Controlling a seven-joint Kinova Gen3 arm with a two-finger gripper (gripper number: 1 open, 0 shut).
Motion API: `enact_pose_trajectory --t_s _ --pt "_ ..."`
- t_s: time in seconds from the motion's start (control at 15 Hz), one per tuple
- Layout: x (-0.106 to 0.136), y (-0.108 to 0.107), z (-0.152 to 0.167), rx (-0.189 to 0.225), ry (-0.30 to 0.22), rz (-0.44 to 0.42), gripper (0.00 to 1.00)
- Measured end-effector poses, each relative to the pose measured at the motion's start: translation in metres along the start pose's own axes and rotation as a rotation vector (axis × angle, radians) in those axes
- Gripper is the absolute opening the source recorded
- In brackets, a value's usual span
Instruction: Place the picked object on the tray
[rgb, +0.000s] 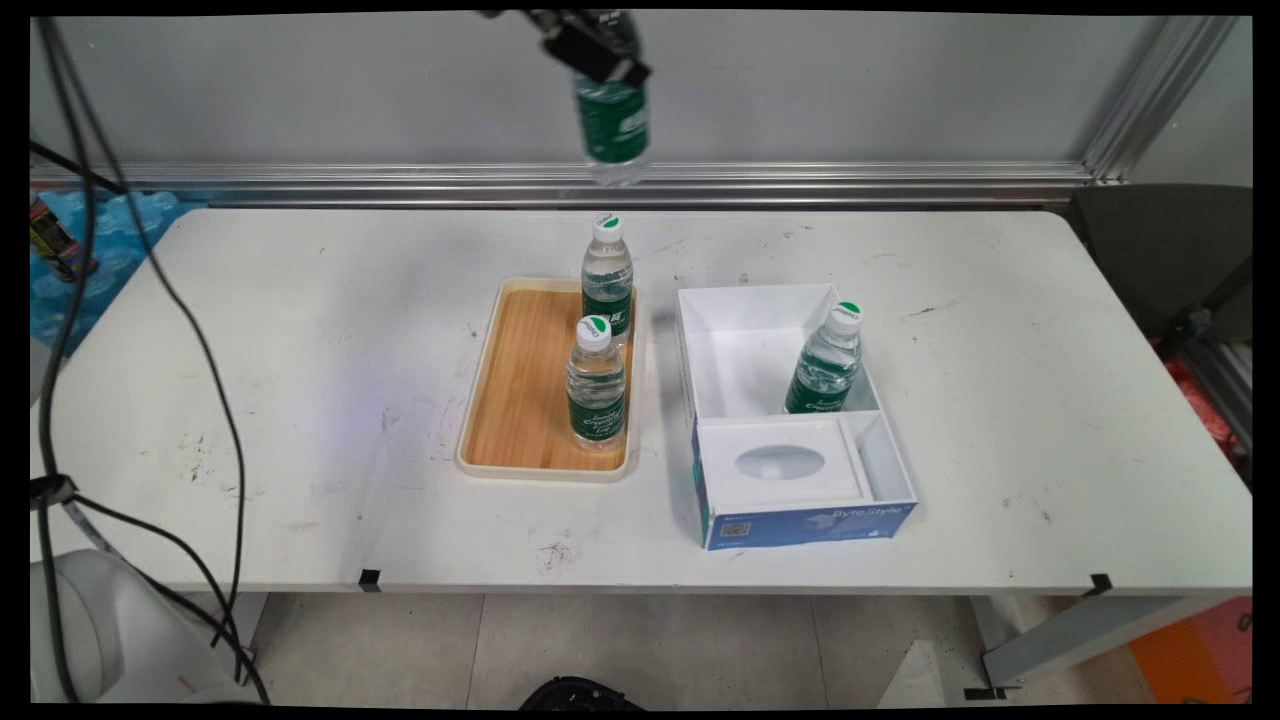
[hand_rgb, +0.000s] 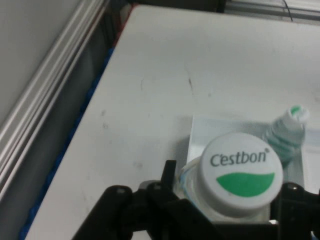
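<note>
High above the table, my gripper (rgb: 598, 52) is shut on a clear water bottle (rgb: 612, 125) with a green label, which hangs upright in the air near the top of the main view. In the hand view its white and green cap (hand_rgb: 241, 171) lettered Cestbon sits between the black fingers (hand_rgb: 167, 186) of the gripper (hand_rgb: 232, 202). Below, two more such bottles (rgb: 607, 282) (rgb: 596, 383) stand on a wooden tray (rgb: 515, 385). Another bottle (rgb: 826, 362) (hand_rgb: 289, 131) leans in the far compartment of a white open box (rgb: 760, 345).
The box has a blue front wall (rgb: 810, 525) and a near compartment with an oval recess (rgb: 780, 462). Black cables (rgb: 215, 400) hang at the left. An aluminium rail (rgb: 800, 180) runs along the wall behind the table (rgb: 300, 330).
</note>
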Motion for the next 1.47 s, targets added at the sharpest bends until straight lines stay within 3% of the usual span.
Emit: enact_pose_trajectory --t_s 0.33,0.53,1.07,1.47 --pt "-0.046 -0.005 -0.032 -0.016 -0.065 0.021 0.00" --pt "-0.076 -0.007 -0.034 -0.031 -0.097 0.039 0.00" --pt "-0.145 -0.016 0.011 -0.068 -0.136 0.086 0.00" --pt "-0.174 -0.021 0.051 -0.087 -0.130 0.105 0.00"
